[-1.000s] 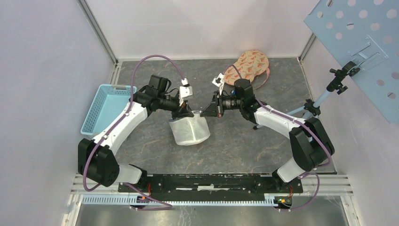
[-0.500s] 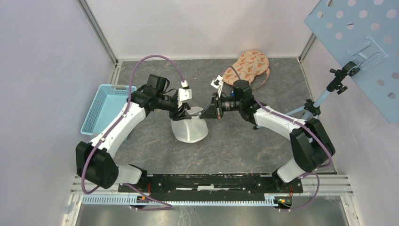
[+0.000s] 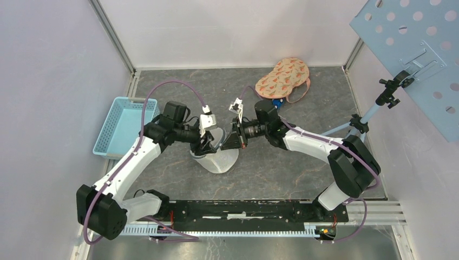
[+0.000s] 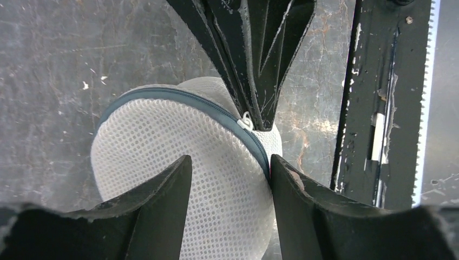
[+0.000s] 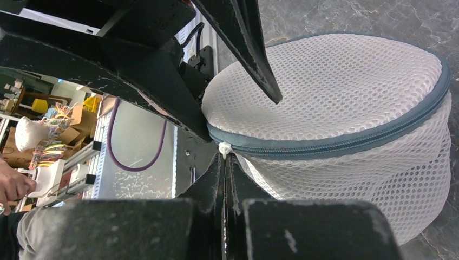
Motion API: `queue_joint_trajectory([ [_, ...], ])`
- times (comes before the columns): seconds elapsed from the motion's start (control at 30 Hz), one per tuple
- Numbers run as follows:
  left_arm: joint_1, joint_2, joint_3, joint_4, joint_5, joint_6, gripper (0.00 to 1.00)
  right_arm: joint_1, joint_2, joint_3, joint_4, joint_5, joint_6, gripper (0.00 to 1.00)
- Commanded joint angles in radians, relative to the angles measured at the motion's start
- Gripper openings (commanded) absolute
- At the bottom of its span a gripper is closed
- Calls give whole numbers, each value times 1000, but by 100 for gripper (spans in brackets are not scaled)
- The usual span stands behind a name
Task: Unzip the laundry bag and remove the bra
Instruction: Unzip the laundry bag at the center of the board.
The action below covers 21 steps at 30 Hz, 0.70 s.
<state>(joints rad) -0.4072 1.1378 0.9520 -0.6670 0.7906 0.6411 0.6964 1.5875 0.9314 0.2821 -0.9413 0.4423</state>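
Laundry bag (image 3: 217, 158), white mesh, mid-table. Left gripper (image 4: 230, 162): jaws spread, straddling the bag. Right gripper (image 5: 225, 158): jaws pressed together, pinching the zipper pull (image 5: 223, 148). Orange patterned cloth item: far edge.

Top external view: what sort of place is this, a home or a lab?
Probably a lab robot cell: white panel walls box in a grey table, a black mounting rail lines its near edge, and a perforated blue board sits on a stand.
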Motion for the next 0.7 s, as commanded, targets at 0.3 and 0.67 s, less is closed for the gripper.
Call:
queue_joint_trajectory([
  [0.3,-34,-16,-61,47,-60,-58,10,-11,-24,-9,-49,16,-114,0],
  [0.67,-32,57,-70,97,-218,141,2,-101,-73,-68,-152,25,-239,0],
])
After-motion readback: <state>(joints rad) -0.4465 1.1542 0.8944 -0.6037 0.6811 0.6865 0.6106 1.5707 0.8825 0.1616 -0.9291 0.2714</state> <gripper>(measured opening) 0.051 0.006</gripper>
